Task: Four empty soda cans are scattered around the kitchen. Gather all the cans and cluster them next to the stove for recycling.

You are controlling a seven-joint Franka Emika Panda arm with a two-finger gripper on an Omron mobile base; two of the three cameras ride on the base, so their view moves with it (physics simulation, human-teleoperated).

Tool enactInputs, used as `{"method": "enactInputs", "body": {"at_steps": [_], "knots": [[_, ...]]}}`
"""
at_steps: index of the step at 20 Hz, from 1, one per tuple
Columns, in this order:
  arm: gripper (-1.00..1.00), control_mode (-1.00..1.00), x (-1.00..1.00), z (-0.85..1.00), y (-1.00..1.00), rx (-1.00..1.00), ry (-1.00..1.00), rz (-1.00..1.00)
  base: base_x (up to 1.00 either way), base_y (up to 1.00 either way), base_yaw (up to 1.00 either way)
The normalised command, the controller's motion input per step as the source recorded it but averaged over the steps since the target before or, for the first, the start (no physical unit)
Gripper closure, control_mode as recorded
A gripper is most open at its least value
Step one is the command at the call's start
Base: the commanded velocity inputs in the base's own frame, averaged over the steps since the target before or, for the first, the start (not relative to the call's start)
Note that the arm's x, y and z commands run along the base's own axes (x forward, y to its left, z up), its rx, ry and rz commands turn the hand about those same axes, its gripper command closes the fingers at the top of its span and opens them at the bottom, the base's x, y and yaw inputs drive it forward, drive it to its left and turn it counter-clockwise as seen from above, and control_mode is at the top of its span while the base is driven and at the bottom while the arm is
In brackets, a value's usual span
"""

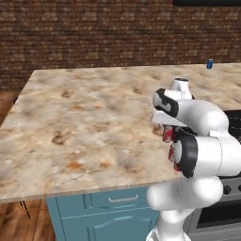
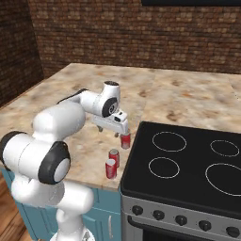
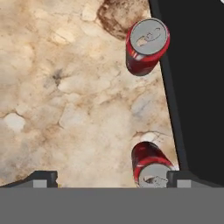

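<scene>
While the gripper (image 2: 123, 133) hangs spread, apparently empty, three red cans (image 2: 125, 140) stand below.

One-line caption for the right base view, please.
Gripper above a red soda can beside the stove, two more red cans standing at the counter's front edge.

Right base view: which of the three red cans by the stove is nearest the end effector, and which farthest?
1. Red cylindrical soda can just under the end effector, beside the black glass stove.
2. Middle red can, farther toward the counter's front.
3. Front red can, nearest the counter's edge.
</scene>
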Motion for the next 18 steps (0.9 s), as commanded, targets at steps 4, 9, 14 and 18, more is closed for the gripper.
{"method": "enactInputs", "body": {"at_steps": [4, 9, 14, 18], "knots": [[-1.0, -1.0, -1.0, 0.29, 0.36, 0.0, -0.15, 0.07, 0.0, 0.0, 0.0], [-1.0, -1.0, -0.91, 0.45, 0.33, 0.0, -0.02, 0.01, 0.0, 0.0, 0.0], [-1.0, -1.0, -0.5, 0.42, 0.27, 0.0, 0.1, 0.0, 0.0, 0.0, 0.0], [-1.0, -1.0, -0.21, 0.18, 0.21, 0.0, 0.13, 0.0, 0.0, 0.0, 0.0]]}}
